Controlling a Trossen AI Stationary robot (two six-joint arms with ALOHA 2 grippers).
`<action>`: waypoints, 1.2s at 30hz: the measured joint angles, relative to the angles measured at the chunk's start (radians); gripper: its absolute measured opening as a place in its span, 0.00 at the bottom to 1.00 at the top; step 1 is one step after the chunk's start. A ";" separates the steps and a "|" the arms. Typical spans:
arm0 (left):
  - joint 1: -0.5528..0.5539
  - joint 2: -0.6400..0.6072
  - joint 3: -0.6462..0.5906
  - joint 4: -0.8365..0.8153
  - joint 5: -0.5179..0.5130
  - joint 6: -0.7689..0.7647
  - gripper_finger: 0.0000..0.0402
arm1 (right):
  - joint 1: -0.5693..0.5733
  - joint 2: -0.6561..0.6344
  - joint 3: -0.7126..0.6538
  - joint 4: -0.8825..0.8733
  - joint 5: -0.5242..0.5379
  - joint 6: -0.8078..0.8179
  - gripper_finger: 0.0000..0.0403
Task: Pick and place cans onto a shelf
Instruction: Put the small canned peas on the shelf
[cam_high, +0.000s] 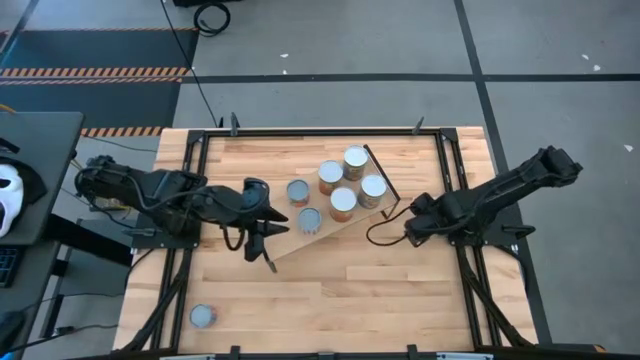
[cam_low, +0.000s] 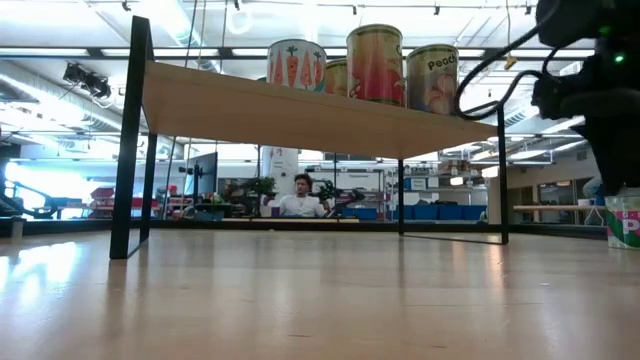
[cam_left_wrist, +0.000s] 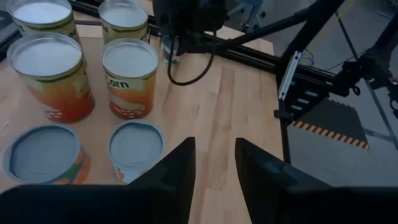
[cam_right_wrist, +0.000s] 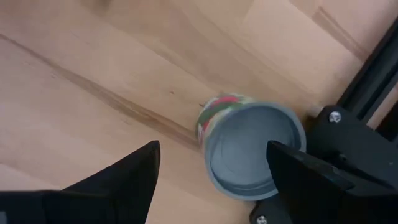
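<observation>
Fingers of the right gripper (cam_right_wrist: 211, 171) spread wide and empty around a green-sided grey-topped tin (cam_right_wrist: 252, 149) beside the table's black frame. Left gripper (cam_left_wrist: 214, 165), narrowly parted, empty, hovers over the light-wood shelf (cam_high: 340, 228) bearing six cans (cam_high: 345, 185); another grey-topped can (cam_high: 203, 316) stands at 7 o'clock.

The right arm (cam_high: 470, 208) hides its can (cam_right_wrist: 252, 149) from above.

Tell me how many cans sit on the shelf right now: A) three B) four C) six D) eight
C. The high view shows six cans on the shelf; another can stands alone on the table near its front left corner.
</observation>
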 joint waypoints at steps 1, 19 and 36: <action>-0.002 0.000 0.000 -0.001 0.000 -0.001 0.30 | -0.007 0.012 0.002 -0.002 -0.005 -0.008 0.75; -0.018 -0.008 -0.001 -0.063 0.049 0.018 0.30 | 0.030 0.200 0.118 0.261 -0.102 -0.076 0.72; -0.132 -0.092 -0.001 -0.195 0.040 0.021 0.30 | 0.197 0.319 0.480 -0.124 -0.032 -0.419 0.72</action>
